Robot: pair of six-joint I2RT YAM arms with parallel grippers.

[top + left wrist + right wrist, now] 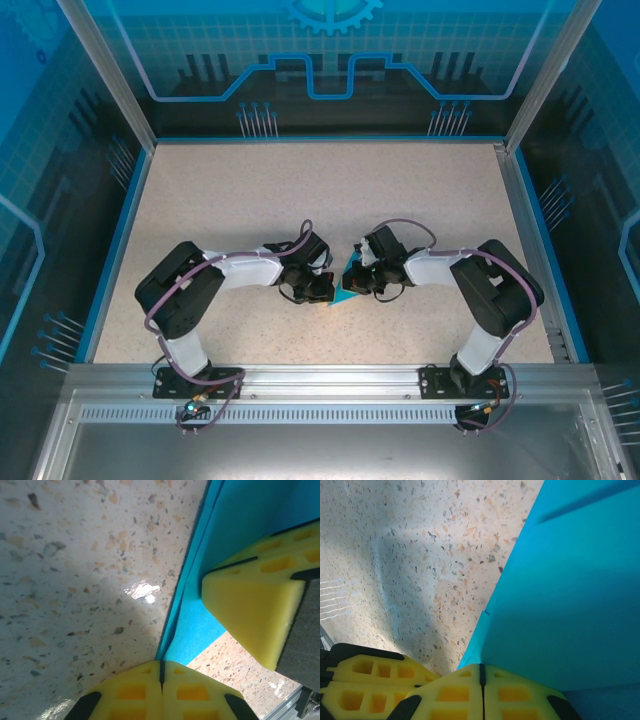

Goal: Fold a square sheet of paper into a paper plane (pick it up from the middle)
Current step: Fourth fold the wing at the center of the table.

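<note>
Cyan paper is pinched between both arms near the middle of the speckled table (pixel 250 200). From above, the sheet of paper (pixel 349 282) reads as a small triangular shape wedged between the two wrists, so it looks partly folded. The left wrist view shows at least two layers running along one edge.

The left gripper (pixel 161 680) has its yellow pads pressed together, and the paper's edge runs straight into the seam between them, so it is clamped on the sheet. The right gripper (pixel 481 687) is likewise closed on the paper. Its pads meet at a lower corner of the blue surface, which rises up and away to the right. The grippers stand just beside each other. I cannot tell whether any part of the paper rests on the table.

This looks like a fold in progress rather than a finished dart. I judge that the next move needs one gripper to hold firm as an anchor while the other carries its edge over. The motion should be slow and matched, so the thin sheet neither tears nor slips from the pads.
</note>
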